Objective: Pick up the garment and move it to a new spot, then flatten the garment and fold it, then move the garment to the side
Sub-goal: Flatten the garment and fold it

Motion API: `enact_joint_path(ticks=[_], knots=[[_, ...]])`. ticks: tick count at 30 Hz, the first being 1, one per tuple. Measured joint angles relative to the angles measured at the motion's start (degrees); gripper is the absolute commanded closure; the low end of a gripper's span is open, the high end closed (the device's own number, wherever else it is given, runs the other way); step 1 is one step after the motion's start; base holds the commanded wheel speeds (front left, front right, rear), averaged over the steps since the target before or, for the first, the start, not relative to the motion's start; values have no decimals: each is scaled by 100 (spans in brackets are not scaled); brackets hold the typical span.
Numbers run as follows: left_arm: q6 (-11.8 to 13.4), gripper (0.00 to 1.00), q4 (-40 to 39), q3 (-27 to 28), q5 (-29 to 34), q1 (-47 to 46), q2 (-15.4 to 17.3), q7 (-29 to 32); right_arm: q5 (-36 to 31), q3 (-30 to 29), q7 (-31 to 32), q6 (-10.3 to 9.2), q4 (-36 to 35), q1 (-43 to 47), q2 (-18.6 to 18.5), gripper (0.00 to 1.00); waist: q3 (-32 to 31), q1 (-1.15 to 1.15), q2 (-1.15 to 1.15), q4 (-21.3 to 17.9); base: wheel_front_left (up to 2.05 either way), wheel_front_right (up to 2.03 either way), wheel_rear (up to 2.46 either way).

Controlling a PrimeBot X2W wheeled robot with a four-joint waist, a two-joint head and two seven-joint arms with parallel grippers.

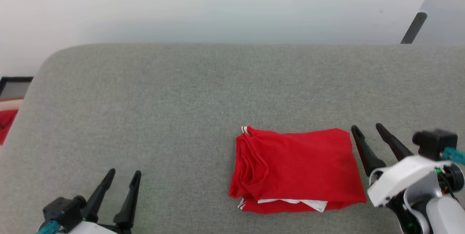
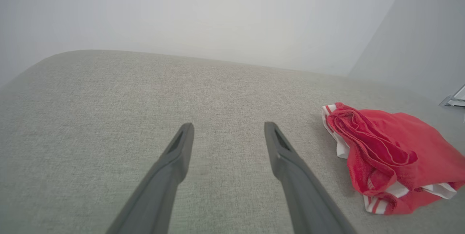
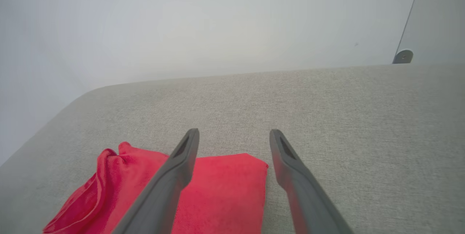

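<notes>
Our right claw (image 1: 366,126) stands open and empty just beside the folded red T-shirt (image 1: 298,170) on the grey fabric surface (image 1: 145,99), our left claw (image 1: 125,171) open well apart from it, and we judge it soft and floppy, best pinched at a thick folded edge.

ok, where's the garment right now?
Head view: the garment lies folded on the grey fabric surface, right of centre, just left of the open right gripper.

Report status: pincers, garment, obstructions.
Left pincer open, empty. Right pincer open, empty, just right of garment. Garment folded, flat on grey cushion. Nothing lying on it.
</notes>
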Motion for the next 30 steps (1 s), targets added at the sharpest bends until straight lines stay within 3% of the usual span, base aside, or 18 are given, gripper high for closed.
enact_joint_path(ticks=[13,22,30], knots=[[0,0,156,642,547,385,-289,1,-413,10,-1410,1,199,836,43,0,-574,0,0,-143,0,0,0],[0,0,-354,1162,1106,756,-535,1,-510,-349,-1508,1,-126,1343,-7,0,-833,0,0,-53,0,0,0],[-1,0,-644,1280,1085,1276,-605,0,-553,-590,-1388,1,-543,1766,-5,0,-994,0,0,114,0,0,0]])
